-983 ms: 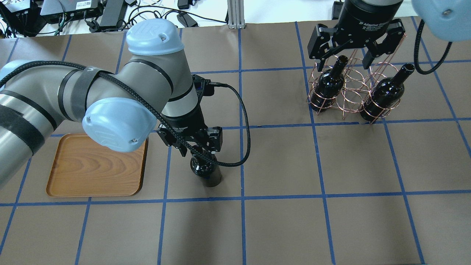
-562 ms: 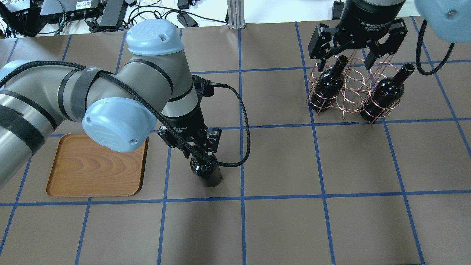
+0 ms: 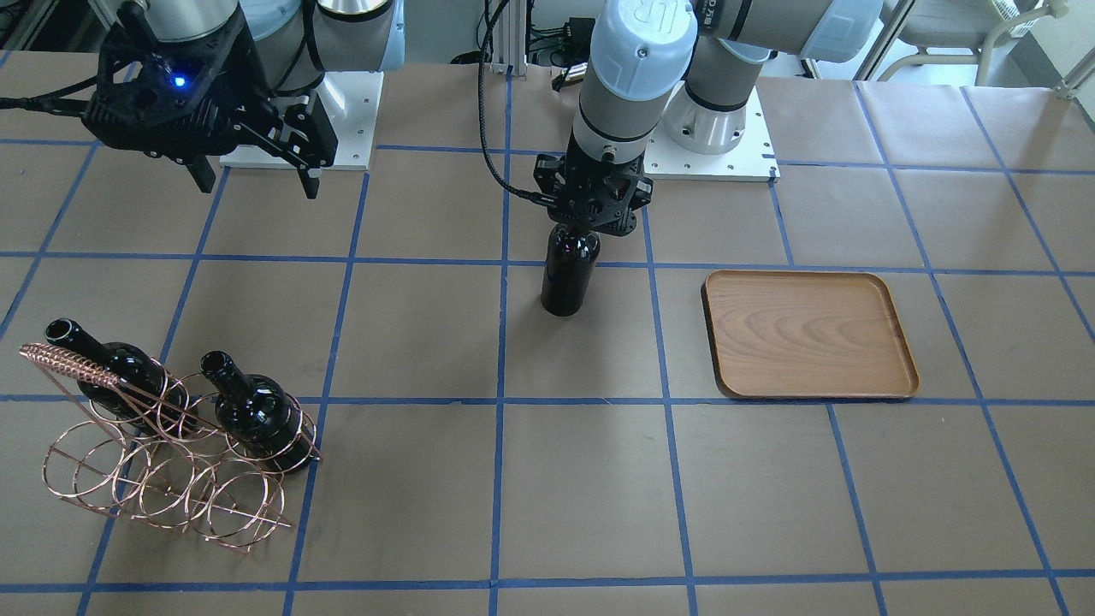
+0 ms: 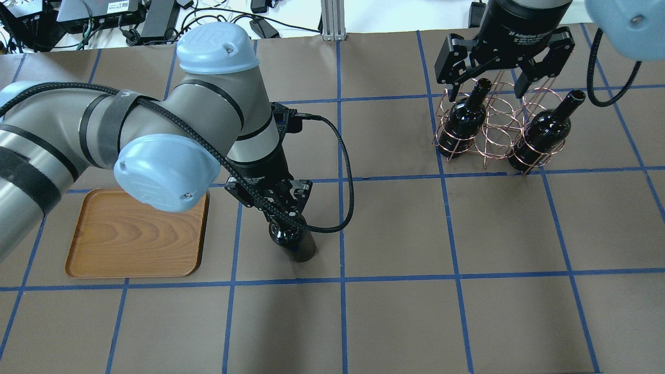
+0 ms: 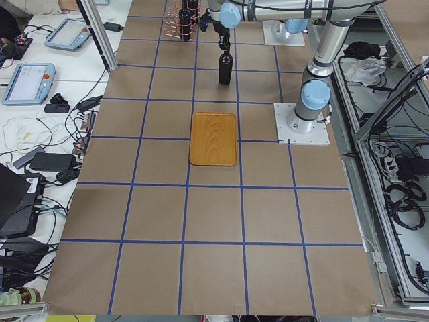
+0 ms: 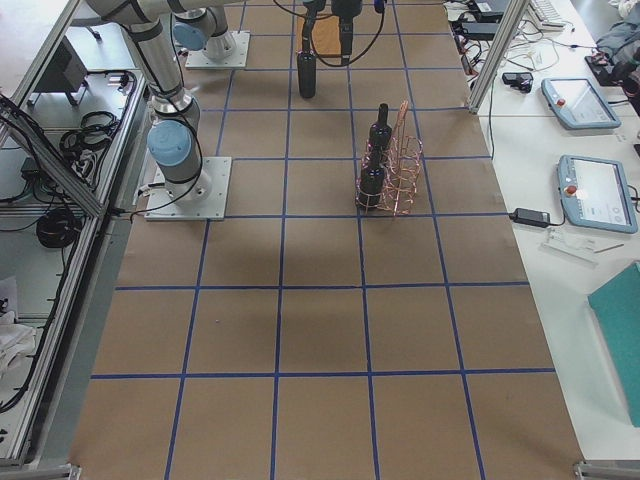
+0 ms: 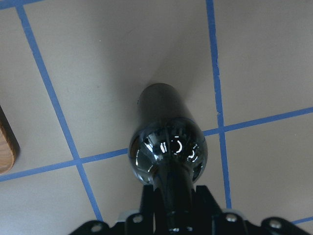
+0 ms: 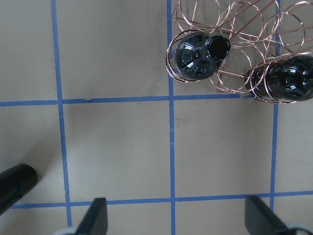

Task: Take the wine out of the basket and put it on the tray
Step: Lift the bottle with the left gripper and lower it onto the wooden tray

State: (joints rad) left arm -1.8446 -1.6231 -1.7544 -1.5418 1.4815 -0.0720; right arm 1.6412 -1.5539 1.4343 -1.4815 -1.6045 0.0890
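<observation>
My left gripper (image 4: 274, 206) is shut on the neck of an upright near-black wine bottle (image 4: 293, 243), right of the wooden tray (image 4: 135, 239). In the front view the gripper (image 3: 590, 221) holds the bottle (image 3: 569, 278) left of the tray (image 3: 808, 334). The left wrist view looks down the bottle (image 7: 166, 147); I cannot tell if its base touches the table. My right gripper (image 4: 486, 93) is open and empty, above the copper wire basket (image 4: 499, 130), which holds two more bottles (image 4: 465, 122) (image 4: 545, 132).
The basket (image 3: 154, 479) stands at the table's far right with some rings empty. The right wrist view shows it (image 8: 234, 19) at the top edge. Blue tape lines grid the brown table. Cables and devices lie beyond the far edge.
The left gripper's fingers have drawn in a lot on the bottle's neck and the left arm has shifted slightly. The bottle has barely moved. The right gripper is nearly still.
</observation>
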